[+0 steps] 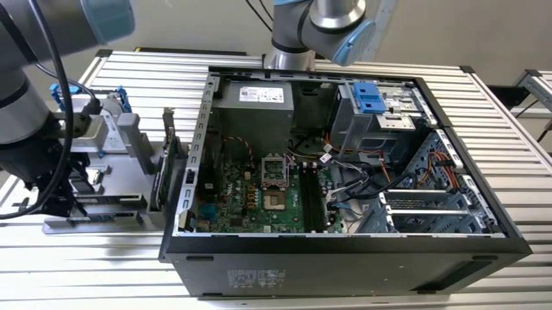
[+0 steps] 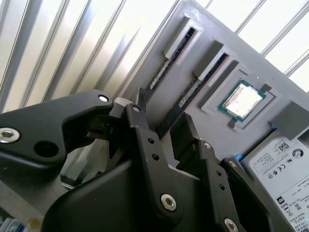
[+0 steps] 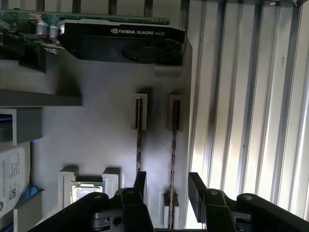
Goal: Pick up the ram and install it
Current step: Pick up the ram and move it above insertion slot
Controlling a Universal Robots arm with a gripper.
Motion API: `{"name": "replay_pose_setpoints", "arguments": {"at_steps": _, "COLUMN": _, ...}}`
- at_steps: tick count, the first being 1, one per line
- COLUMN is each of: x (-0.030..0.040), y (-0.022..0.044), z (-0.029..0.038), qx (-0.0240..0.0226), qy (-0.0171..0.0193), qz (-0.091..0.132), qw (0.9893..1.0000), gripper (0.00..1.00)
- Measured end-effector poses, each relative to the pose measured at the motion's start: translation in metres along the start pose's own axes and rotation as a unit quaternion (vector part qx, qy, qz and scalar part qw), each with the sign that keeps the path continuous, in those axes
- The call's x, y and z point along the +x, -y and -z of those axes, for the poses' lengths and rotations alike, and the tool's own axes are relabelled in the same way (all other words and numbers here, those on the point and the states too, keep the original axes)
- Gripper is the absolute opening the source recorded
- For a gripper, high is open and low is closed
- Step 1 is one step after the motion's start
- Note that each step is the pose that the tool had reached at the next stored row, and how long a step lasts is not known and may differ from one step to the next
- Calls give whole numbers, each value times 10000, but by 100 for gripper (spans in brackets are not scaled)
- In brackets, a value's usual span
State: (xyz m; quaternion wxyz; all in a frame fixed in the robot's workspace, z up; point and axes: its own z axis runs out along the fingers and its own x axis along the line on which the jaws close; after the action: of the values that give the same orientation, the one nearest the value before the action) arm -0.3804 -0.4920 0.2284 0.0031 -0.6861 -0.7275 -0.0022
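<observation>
Two ram sticks stand on edge in slots of a grey parts holder (image 3: 96, 140). One ram stick (image 3: 173, 140) (image 2: 193, 89) runs down between the two black fingers of my gripper (image 3: 168, 180) (image 2: 162, 115). The gripper is open, with a gap on each side of the stick. A second ram stick (image 3: 138, 135) (image 2: 169, 60) lies parallel, just outside one finger (image 3: 140, 180). In the exterior view the arm hangs over the holder (image 1: 112, 165) at that view's left, beside the open computer case (image 1: 345, 252). The motherboard's dark memory slots (image 1: 307, 194) lie inside the case.
On the holder there are also a processor (image 2: 241, 99) (image 3: 87, 191), a silver-labelled hard drive (image 2: 282, 166) and an upright graphics card (image 3: 120, 41). A second arm (image 1: 324, 26) stands behind the case. Cables (image 1: 362, 184) cross the case beside the memory slots. The table is ribbed metal.
</observation>
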Motion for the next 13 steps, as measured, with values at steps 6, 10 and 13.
{"name": "replay_pose_setpoints", "arguments": {"at_steps": 6, "x": 0, "y": 0, "z": -46, "qx": 1, "qy": 0, "qz": 0, "qw": 10000, "gripper": 100}}
{"name": "replay_pose_setpoints", "arguments": {"at_steps": 10, "x": -1, "y": 0, "z": -81, "qx": 0, "qy": 0, "qz": 0, "qw": 10000, "gripper": 100}}
{"name": "replay_pose_setpoints", "arguments": {"at_steps": 13, "x": -5, "y": 1, "z": -105, "qx": 2, "qy": 2, "qz": 0, "qw": 10000, "gripper": 100}}
